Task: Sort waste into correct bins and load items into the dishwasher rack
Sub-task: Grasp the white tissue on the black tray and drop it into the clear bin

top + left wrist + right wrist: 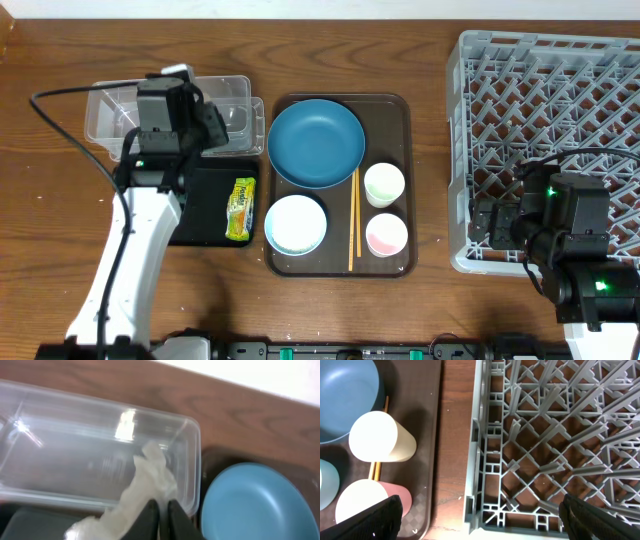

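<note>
My left gripper (161, 502) is shut on the crumpled white tissue (145, 485), which hangs over the near wall of the clear tub (60, 455). From overhead that gripper (190, 112) hovers above the tub (100, 110). The yellow-green wrapper (240, 208) lies in the black tray (205, 200). The blue plate (315, 143), white bowl (295, 223), pale green cup (384, 184), pinkish cup (386, 235) and chopsticks (353, 220) rest on the brown serving tray (400, 120). My right gripper (480, 520) stands open and empty above the near left corner of the grey rack (545, 435).
The rack (560, 130) fills the right side of the table and holds nothing that I can see. A strip of bare wood (455, 435) separates it from the serving tray (427, 435). The white wall runs along the table's far edge.
</note>
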